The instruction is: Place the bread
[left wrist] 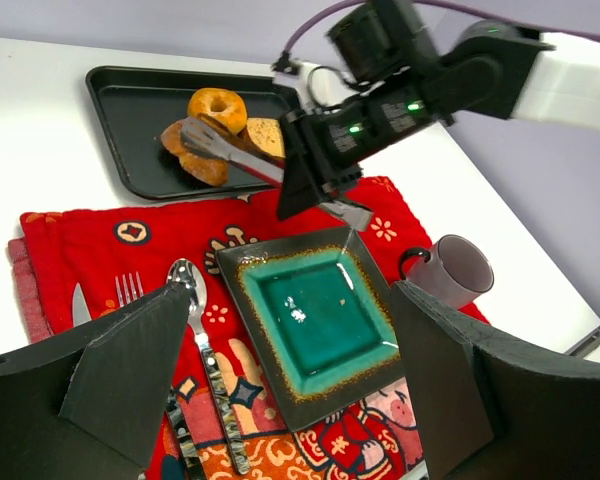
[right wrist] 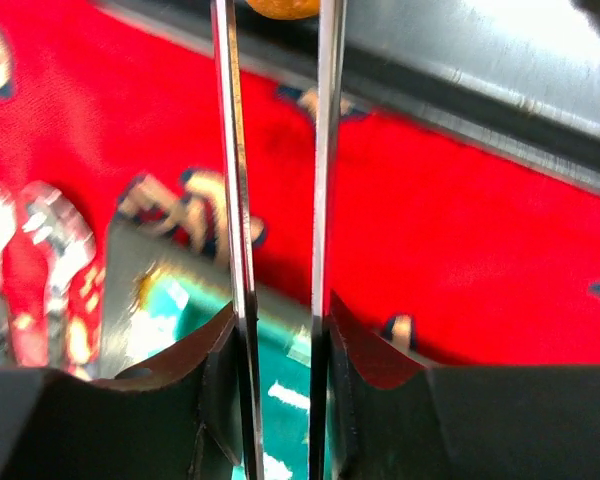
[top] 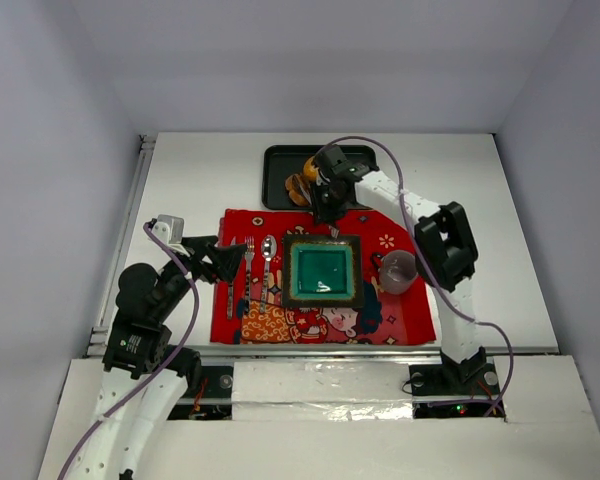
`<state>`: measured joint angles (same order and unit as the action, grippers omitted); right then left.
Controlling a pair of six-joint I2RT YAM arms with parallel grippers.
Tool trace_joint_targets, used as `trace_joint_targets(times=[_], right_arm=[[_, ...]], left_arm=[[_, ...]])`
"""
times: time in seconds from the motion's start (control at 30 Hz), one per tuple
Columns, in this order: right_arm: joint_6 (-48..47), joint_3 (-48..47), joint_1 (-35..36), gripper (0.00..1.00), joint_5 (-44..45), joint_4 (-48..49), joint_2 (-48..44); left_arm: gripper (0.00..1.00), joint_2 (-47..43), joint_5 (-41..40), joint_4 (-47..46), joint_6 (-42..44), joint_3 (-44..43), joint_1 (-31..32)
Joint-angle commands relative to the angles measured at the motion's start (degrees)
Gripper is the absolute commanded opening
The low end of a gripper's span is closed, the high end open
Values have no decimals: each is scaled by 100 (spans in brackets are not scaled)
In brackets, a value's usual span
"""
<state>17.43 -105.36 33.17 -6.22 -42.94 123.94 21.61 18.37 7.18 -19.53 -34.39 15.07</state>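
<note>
At the mat's (top: 280,222) left edge, the left hand (top: 225,262) hangs with fingers apart, holding nothing. Farther right, the right hand (top: 328,200) is clamped on tongs (left wrist: 230,155) that point away from the plate (left wrist: 242,262) into the tray (left wrist: 120,100), where the bread (left wrist: 217,105) lies, nearest this arm.

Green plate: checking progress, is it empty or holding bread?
Empty: the green plate shows bare glaze; the bread sits in the black tray.
</note>
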Motion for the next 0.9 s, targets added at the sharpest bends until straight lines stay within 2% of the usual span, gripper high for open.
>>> trace_joint_targets(times=[0.0, 0.17, 0.23, 0.27, 0.3, 0.5, 0.67, 0.87], right_arm=[[23, 234, -3, 30, -459, 469, -958], [331, 1191, -3, 30, -994, 997, -2344], [541, 2330, 110, 29, -1188, 1400, -3012], [603, 2336, 111, 29, -1189, 1402, -3242], [656, 2928, 250, 29, -1163, 1533, -3462], [1385, 4680, 989, 29, -785, 1806, -4859], [1948, 5770, 1289, 30, -706, 2210, -5257], [1975, 5869, 1289, 34, -626, 2509, -5029]], left_arm=[[79, -7, -18, -156, 37, -6, 40], [79, 37, -35, -156, 46, -15, 40], [79, 54, -44, -147, 46, -6, 40], [79, 63, -44, -147, 46, -6, 40], [79, 63, -44, -147, 46, -6, 40], [79, 177, -9, -164, 54, -6, 40], [79, 265, -9, -164, 54, -15, 40], [79, 353, -9, -164, 54, -6, 40]])
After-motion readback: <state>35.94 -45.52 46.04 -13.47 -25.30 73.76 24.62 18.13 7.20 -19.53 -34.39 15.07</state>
